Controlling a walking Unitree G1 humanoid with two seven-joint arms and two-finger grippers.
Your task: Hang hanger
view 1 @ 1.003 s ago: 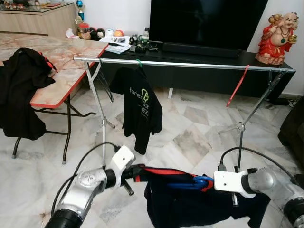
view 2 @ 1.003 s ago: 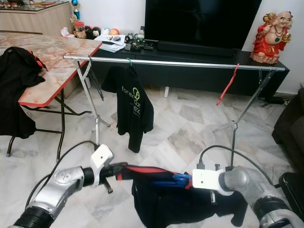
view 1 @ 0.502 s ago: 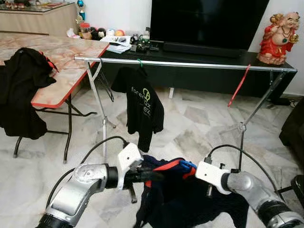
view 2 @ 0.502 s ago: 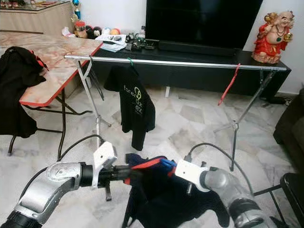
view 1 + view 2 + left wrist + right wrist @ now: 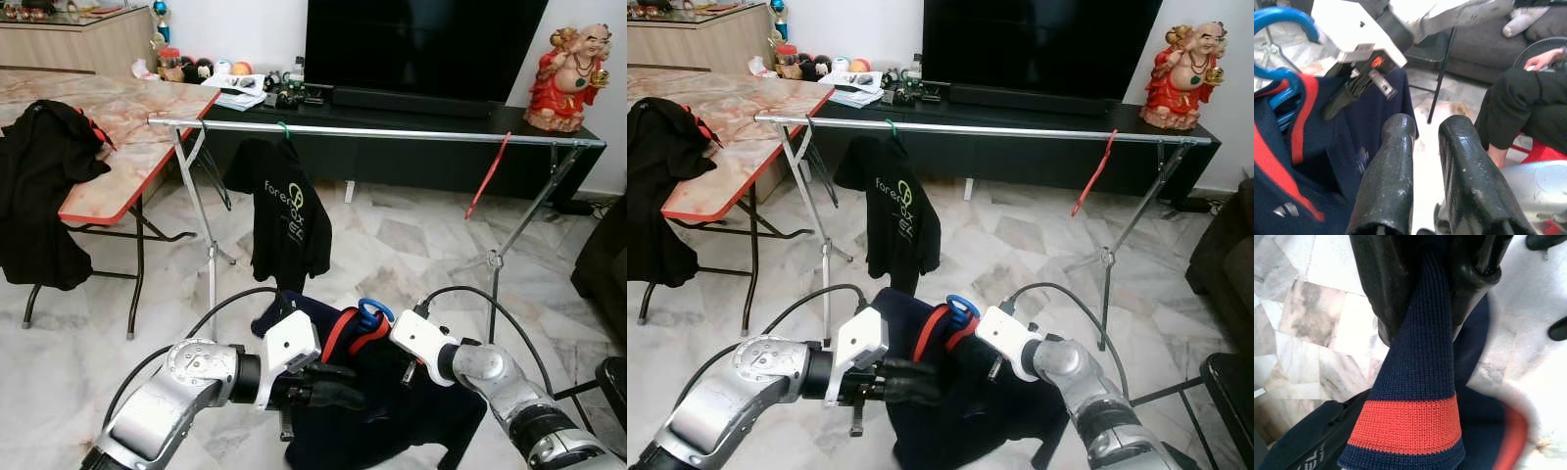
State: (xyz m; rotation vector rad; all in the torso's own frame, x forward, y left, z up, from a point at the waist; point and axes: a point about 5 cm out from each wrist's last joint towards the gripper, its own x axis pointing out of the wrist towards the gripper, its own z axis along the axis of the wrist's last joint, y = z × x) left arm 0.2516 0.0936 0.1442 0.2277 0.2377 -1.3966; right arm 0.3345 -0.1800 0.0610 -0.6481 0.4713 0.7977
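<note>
A: Below the rail, where's the blue hanger?
B: Inside the navy shirt. Right tool pinches its striped collar; left tool is narrowly parted, empty.

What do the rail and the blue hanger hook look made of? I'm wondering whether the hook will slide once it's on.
The rail looks like bare polished metal tubing: silver, with a bright glint along it. The blue hanger hook looks like smooth moulded plastic, judging by its even glossy colour, though coated wire can't be ruled out.
</note>
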